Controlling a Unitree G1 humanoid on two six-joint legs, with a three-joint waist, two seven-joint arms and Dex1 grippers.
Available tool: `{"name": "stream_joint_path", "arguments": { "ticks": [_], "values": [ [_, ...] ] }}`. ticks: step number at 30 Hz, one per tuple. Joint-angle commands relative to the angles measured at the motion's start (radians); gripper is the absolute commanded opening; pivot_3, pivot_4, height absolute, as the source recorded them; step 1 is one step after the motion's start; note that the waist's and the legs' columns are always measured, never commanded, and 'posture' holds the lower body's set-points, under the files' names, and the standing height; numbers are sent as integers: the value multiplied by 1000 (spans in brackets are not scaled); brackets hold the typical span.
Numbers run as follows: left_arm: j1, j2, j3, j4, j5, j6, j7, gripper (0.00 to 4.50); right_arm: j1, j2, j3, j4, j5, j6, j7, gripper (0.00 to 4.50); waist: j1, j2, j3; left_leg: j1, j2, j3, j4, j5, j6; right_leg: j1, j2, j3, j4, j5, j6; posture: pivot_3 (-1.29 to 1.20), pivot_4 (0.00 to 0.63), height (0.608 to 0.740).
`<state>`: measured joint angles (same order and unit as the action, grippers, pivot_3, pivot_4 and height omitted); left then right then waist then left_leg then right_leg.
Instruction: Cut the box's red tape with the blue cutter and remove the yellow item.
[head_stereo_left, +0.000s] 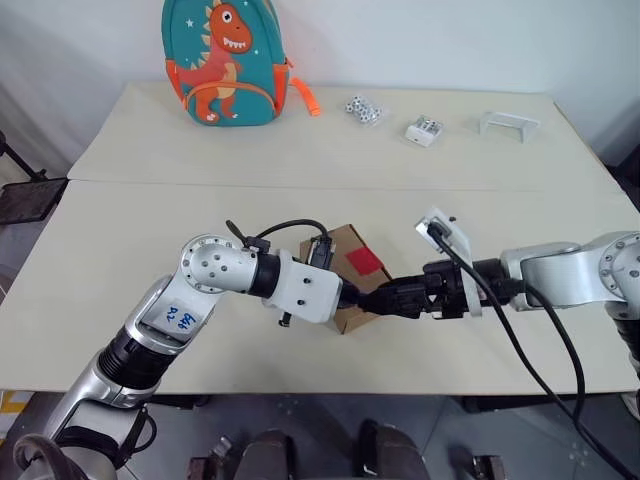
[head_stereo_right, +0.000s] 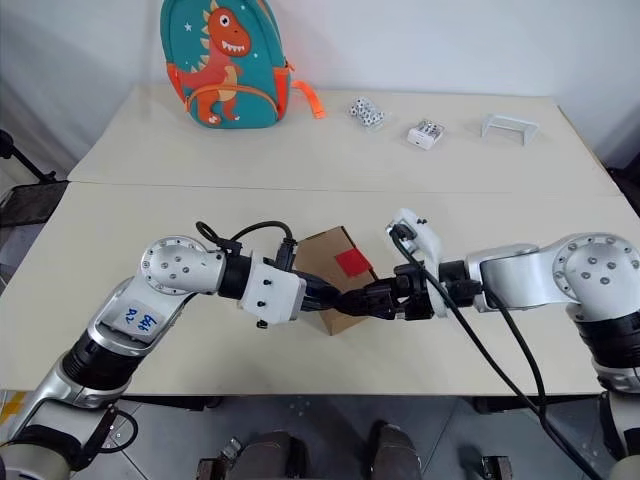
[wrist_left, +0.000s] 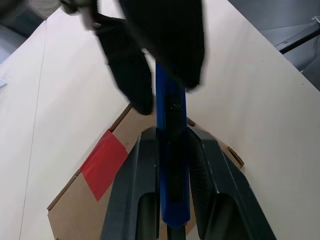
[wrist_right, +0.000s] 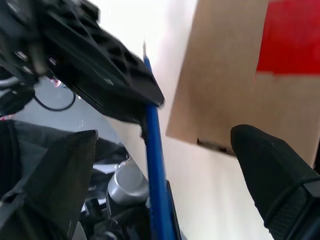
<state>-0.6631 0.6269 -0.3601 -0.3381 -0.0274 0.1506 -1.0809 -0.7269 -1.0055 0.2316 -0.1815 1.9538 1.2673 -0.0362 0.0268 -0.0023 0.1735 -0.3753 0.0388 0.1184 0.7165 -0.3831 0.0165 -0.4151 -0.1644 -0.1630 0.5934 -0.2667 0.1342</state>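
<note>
The brown box (head_stereo_left: 340, 247) lies on the table near its front edge, with the red tape (head_stereo_left: 366, 261) on its top. My left gripper (head_stereo_left: 358, 297) hovers over the box's near corner, shut on the blue cutter (wrist_left: 170, 100), which sticks out past its fingers. From the right comes my right gripper (head_stereo_left: 398, 298), open, with one finger (wrist_right: 55, 190) on either side of the blue cutter (wrist_right: 155, 150) and apart from it. In the right wrist view the box (wrist_right: 225, 75) and red tape (wrist_right: 292, 37) lie beyond. The yellow item is hidden.
A teal dinosaur backpack (head_stereo_left: 224, 62) stands at the table's back left. Small dice-like pieces (head_stereo_left: 363, 108), a small white block (head_stereo_left: 424, 130) and a white bracket (head_stereo_left: 508, 124) lie along the back right. The table's front edge runs just below the grippers.
</note>
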Motion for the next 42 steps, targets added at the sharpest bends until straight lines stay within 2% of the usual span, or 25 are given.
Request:
{"name": "stream_joint_path", "arguments": {
  "ticks": [1, 9, 10, 13, 23, 29, 31, 33, 35, 39, 42],
  "values": [
    [-18, -8, 11, -23, 8, -2, 11, 464, -4, -1, -10, -15, 18, -4, 0, 4473, 0, 0, 0, 0, 0, 0, 0, 0, 0, 0, 0, 0, 0, 0, 0, 0, 150, 740],
    [-16, -9, 12, -32, 7, 7, 13, 464, 7, 24, -11, -12, 18, -21, -26, 4473, 0, 0, 0, 0, 0, 0, 0, 0, 0, 0, 0, 0, 0, 0, 0, 0, 150, 740],
    [-16, -9, 13, -32, 6, 8, 13, 464, 5, 28, -10, -10, 18, -19, -29, 4296, 0, 0, 0, 0, 0, 0, 0, 0, 0, 0, 0, 0, 0, 0, 0, 0, 150, 740],
    [-18, -8, 14, -31, 6, 9, 12, 464, 6, 39, -9, -6, 18, -21, -42, 3549, 0, 0, 0, 0, 0, 0, 0, 0, 0, 0, 0, 0, 0, 0, 0, 0, 150, 740],
    [-13, -7, 19, -40, 4, 19, 14, 464, 12, 68, -16, -2, 18, -32, -69, 145, 0, 0, 0, 0, 0, 0, 0, 0, 0, 0, 0, 0, 0, 0, 0, 0, 150, 740],
    [-8, -2, 46, -36, -29, 16, 3, 457, 12, 67, -21, -7, 18, -34, -69, 90, -1, 0, 0, 0, 0, 0, 0, 0, 0, 0, 0, 0, 0, 0, 0, 0, 150, 740],
    [-6, -15, 79, -41, -70, 65, 16, 456, 11, 63, -26, -6, 18, -35, -66, 90, -1, 0, 0, 0, 0, 0, 0, 0, 0, 0, 0, 0, 0, 0, 0, 0, 150, 740],
    [11, -36, 142, -75, -202, 200, 21, 455, 10, 58, -35, -5, 18, -36, -62, 90, -1, 0, 0, 0, 0, 0, 0, 0, 0, 0, 0, 0, 0, 0, 0, 0, 150, 740],
    [38, -12, 178, -91, -263, 245, -11, 455, 12, 53, -44, -5, 18, -38, -58, 90, -2, 0, 0, 0, 1, 0, 0, 0, 0, 0, 0, 0, 0, 0, 0, 0, 150, 740],
    [71, 45, 244, -73, -283, 217, -37, 456, 12, 39, -60, 1, 18, -43, -42, 90, -1, 0, 0, 0, 1, 0, 0, 0, 0, 0, 0, 0, 0, 0, 0, 0, 150, 740],
    [76, 72, 242, -42, -248, 138, -46, 456, 13, 36, -63, 4, 18, -51, -36, 90, 0, 0, 0, 0, 0, 0, 0, 0, 0, 0, 0, 0, 0, 0, 0, 0, 150, 740]
  ]
}}
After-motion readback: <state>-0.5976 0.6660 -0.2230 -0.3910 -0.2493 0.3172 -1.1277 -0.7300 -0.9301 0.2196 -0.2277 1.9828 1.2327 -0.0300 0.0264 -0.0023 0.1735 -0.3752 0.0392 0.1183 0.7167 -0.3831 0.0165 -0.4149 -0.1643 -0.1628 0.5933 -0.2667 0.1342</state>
